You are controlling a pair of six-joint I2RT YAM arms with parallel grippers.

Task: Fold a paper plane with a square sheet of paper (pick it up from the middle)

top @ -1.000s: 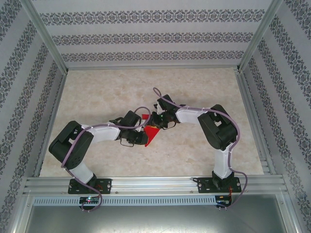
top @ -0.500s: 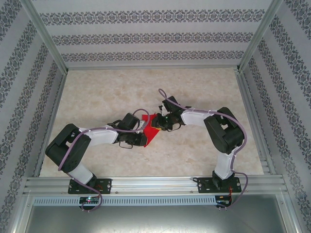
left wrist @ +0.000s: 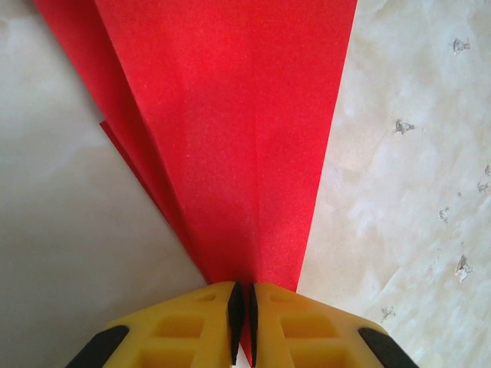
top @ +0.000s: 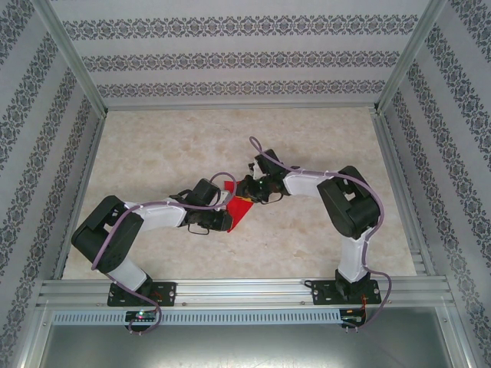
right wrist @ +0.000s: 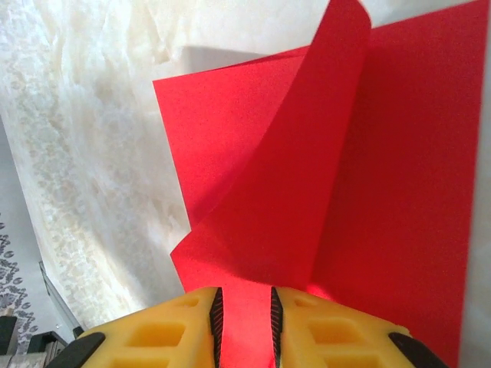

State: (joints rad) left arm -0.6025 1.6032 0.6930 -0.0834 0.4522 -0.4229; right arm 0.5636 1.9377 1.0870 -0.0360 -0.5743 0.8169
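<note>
Pinching the narrow end of the red sheet of paper (left wrist: 230, 138), the left gripper (left wrist: 242, 307) was pressed together on its folded layers at the middle of the surface (top: 192, 146). The right gripper (right wrist: 244, 310) was part open by a curling flap opposite. Several creases looked made, but the plane seemed unfinished, with the wing folds probably left.

- Your left arm (top: 146, 215) bends at the elbow out near the left edge, and its forearm reaches right toward mid-table.
- Your left gripper (left wrist: 242, 295) is clamped on the narrow end of the red paper (left wrist: 230, 138), with its pads almost meeting.
- Your right arm (top: 349, 207) folds at the elbow, and its forearm stretches left.
- Your right gripper (right wrist: 244, 295) is part open beside a raised flap of that paper, its jaws a clear gap apart.
- The two grippers sit just beside each other near the table's middle.
</note>
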